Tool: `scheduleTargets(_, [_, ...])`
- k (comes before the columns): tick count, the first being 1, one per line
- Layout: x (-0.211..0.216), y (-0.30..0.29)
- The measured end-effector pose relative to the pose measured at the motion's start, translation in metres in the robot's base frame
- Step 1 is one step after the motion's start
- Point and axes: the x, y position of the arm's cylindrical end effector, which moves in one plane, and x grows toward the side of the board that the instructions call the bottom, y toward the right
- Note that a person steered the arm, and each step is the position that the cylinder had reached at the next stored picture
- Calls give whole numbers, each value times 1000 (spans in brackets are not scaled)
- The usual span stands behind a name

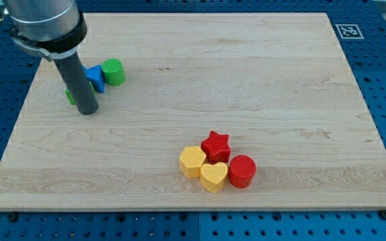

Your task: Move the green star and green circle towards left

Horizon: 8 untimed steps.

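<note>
Roughly, by size:
Board: wooden table top [193, 80], smooth; blocks should slide easily on it.
Rod: my tip [88, 112] is bare, with nothing to open or close, and rests on the board at the view's upper left.
Far cluster: red star [215, 144], red cylinder [242, 171], yellow hexagon [192, 161], yellow heart [213, 177], close together, at the view's lower right.
Blue block [95, 76]: behind the rod and to its right.
Green circle [113, 71]: just right of the blue block; light, rigid; push on its right face.
Green star [70, 96]: mostly hidden behind the rod, shape unclear; likely light, may spin if pushed off-centre.
</note>
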Motion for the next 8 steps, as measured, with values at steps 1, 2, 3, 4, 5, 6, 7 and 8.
scheduleTargets(1, [0,27])
scheduleTargets(2, [0,66])
scheduleTargets(3, [-12,103])
scheduleTargets(4, [-40,108])
scheduleTargets(5, [-58,88])
scheduleTargets(6, [-65,65])
scheduleTargets(7, [-74,59])
scheduleTargets(8, [-76,46])
